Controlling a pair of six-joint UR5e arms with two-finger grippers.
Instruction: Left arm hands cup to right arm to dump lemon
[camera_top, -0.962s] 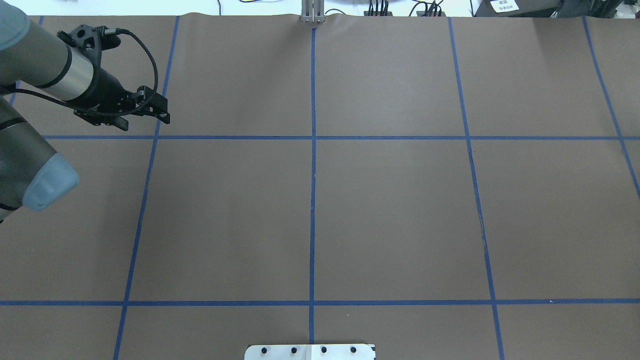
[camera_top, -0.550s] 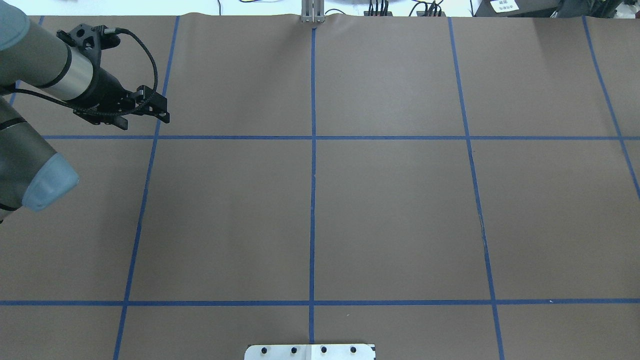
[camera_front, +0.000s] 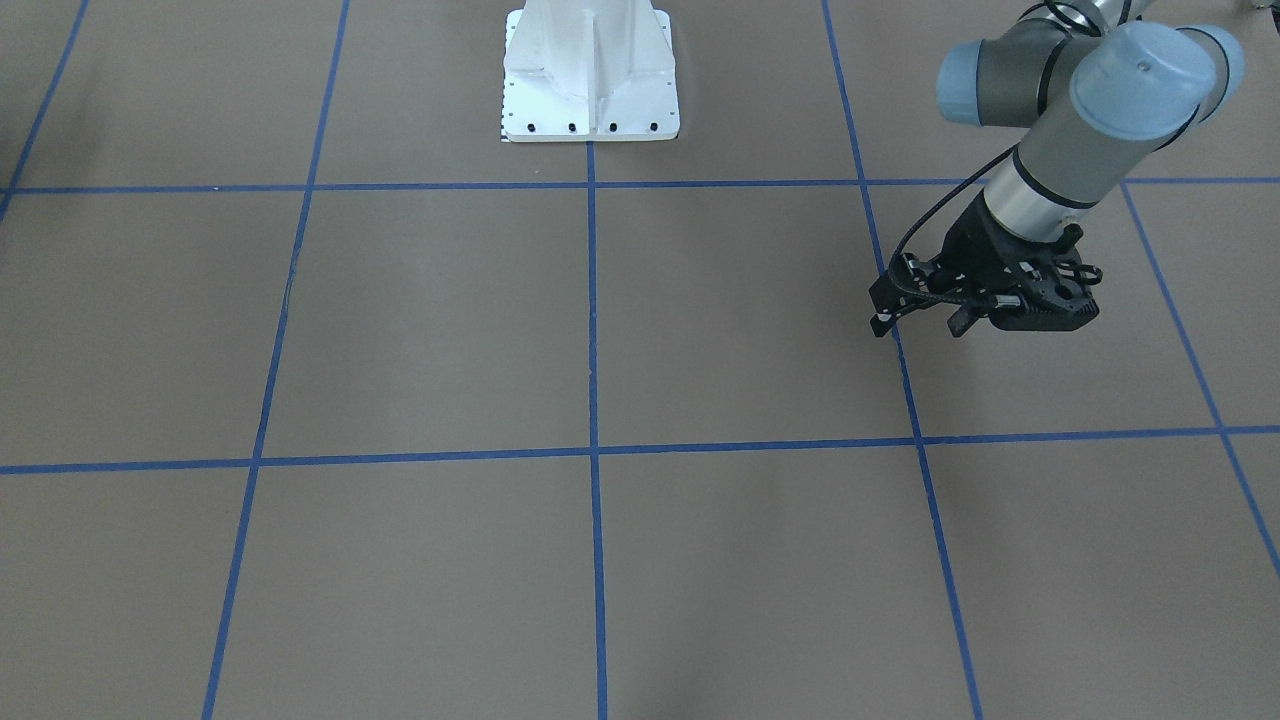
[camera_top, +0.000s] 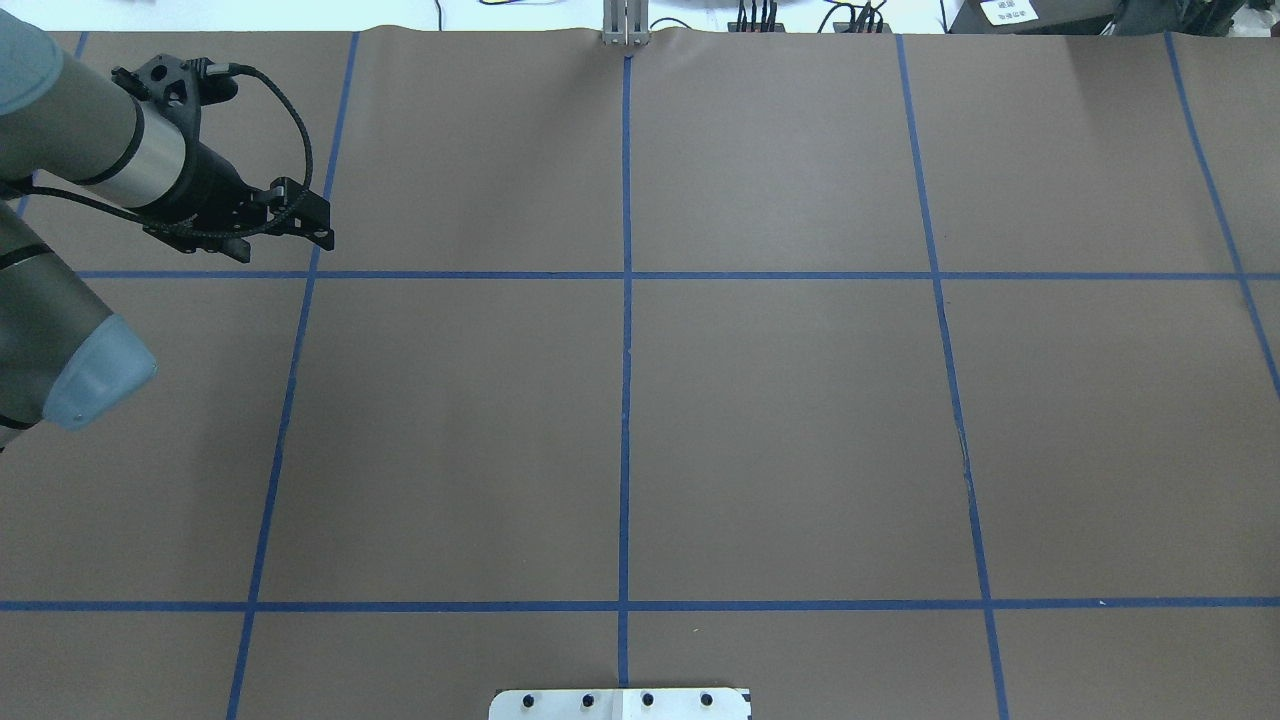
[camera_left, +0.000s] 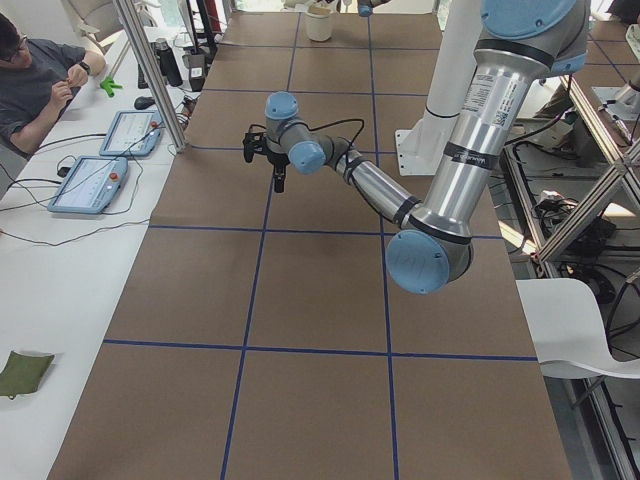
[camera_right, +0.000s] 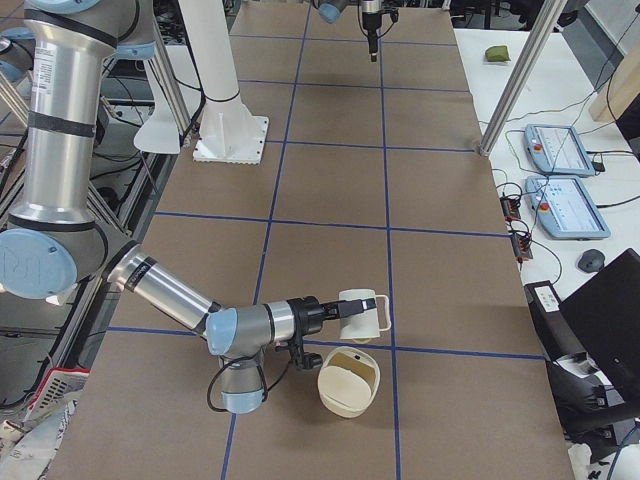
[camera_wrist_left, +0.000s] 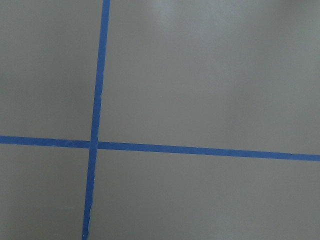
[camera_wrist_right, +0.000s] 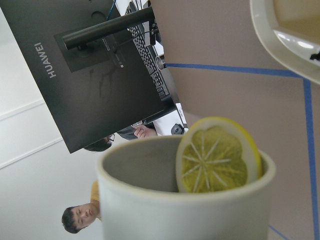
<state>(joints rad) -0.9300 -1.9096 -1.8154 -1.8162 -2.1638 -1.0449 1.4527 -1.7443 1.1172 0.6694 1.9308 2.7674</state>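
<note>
The right gripper (camera_right: 338, 308) is clamped on the cream cup (camera_right: 368, 314) ahead of it; a yellow lemon (camera_wrist_right: 218, 159) sits at its rim. My left gripper (camera_front: 918, 323) has its jaws apart.

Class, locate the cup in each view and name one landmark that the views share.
Exterior front-facing: absent.
Overhead exterior: absent.
Exterior left: top edge, a tiny cream shape, probably the cup.
Exterior right: lower centre.
Left wrist: absent.
Right wrist: fills the bottom foreground.
Landmark: the blue tape grid.
</note>
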